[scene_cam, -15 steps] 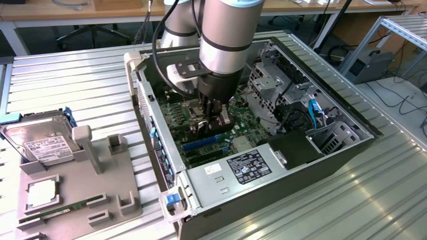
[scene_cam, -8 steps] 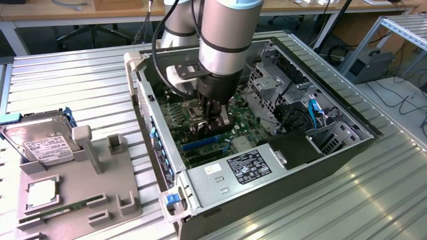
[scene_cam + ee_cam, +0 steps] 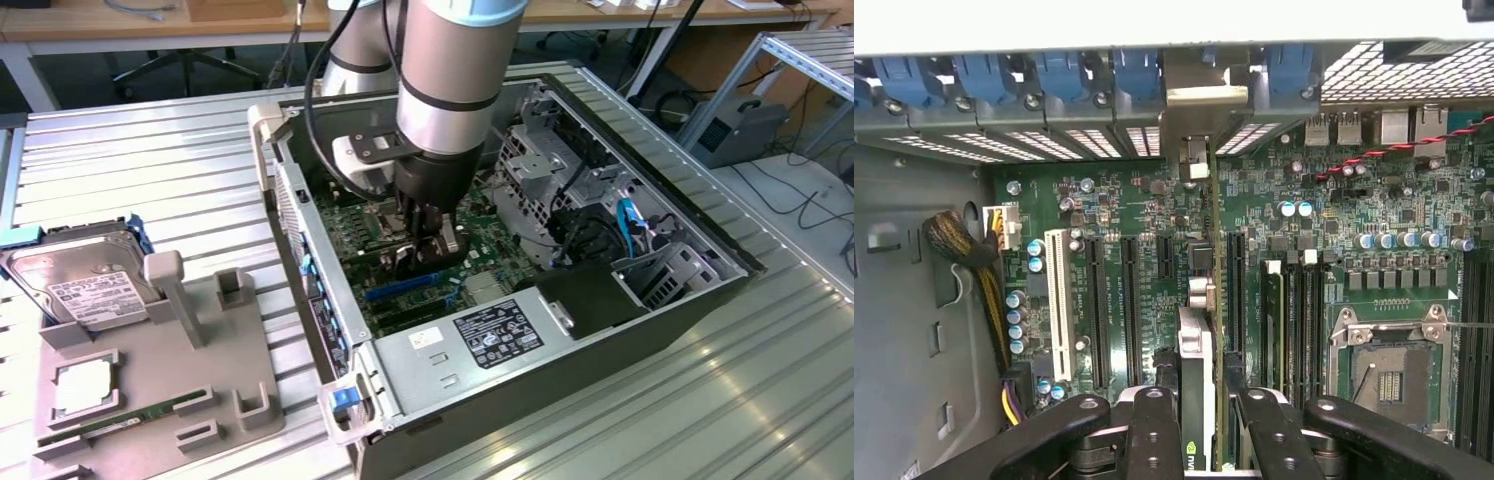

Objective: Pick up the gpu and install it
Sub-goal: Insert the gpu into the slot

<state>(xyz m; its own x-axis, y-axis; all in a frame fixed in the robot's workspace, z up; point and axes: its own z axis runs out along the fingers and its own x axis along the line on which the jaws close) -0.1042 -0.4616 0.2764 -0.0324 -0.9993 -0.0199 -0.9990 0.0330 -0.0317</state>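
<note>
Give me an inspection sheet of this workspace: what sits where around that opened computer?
Surface: ribbed metal table, carrying an opened computer case lying on its side.
Job's things: gpu stands on edge over the motherboard slots.
Clutter: grey holder beside the case, with a hard drive and a memory stick.
Gripper: gripper inside the case, shut on the gpu.
Cables: black cable beside the arm; blue cable and braided bundle inside the case.
Surroundings: wooden desk, aluminium frame.
</note>
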